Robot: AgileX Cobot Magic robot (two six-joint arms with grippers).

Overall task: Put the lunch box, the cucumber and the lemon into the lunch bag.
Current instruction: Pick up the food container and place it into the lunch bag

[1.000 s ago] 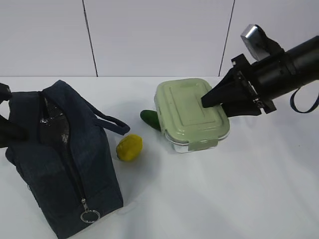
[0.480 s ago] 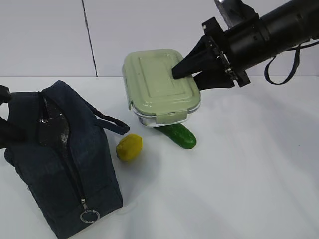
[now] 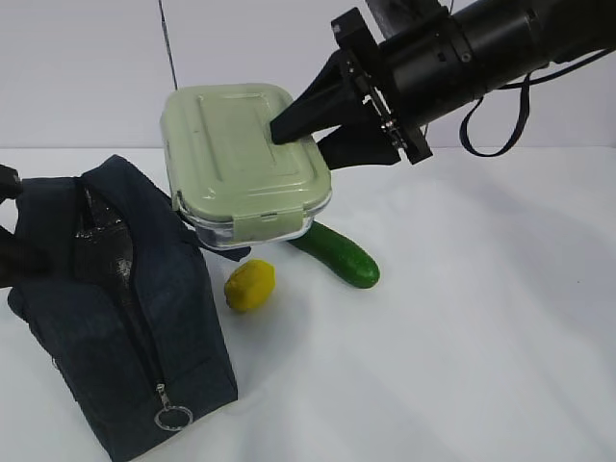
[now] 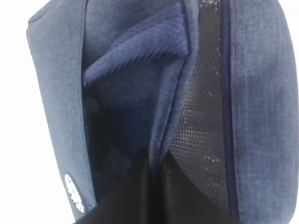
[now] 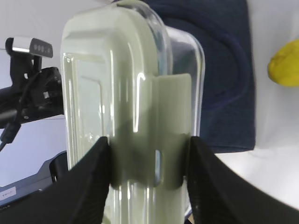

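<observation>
My right gripper (image 3: 298, 140) is shut on the short end of the lunch box (image 3: 241, 159) and holds it tilted in the air, over the right edge of the lunch bag (image 3: 125, 318). In the right wrist view the fingers clamp lid and glass of the lunch box (image 5: 135, 93) at my right gripper (image 5: 149, 149). The cucumber (image 3: 337, 255) and the lemon (image 3: 250, 286) lie on the table right of the lunch bag. My left gripper (image 3: 24, 252) is shut on the bag's opening edge at the far left. In the left wrist view my left gripper (image 4: 156, 163) pinches the lunch bag's (image 4: 261, 93) fabric beside the silvery lining (image 4: 201, 121).
The bag's zipper ring pull (image 3: 173, 417) hangs at its near end. The white table (image 3: 462, 366) extends to the right of the cucumber. A white panelled wall (image 3: 96, 77) stands behind. The lemon also shows in the right wrist view (image 5: 285, 63).
My right gripper has lifted the lunch box off the table and carried it left and up towards the bag, uncovering the cucumber. The left gripper and bag have not moved.
</observation>
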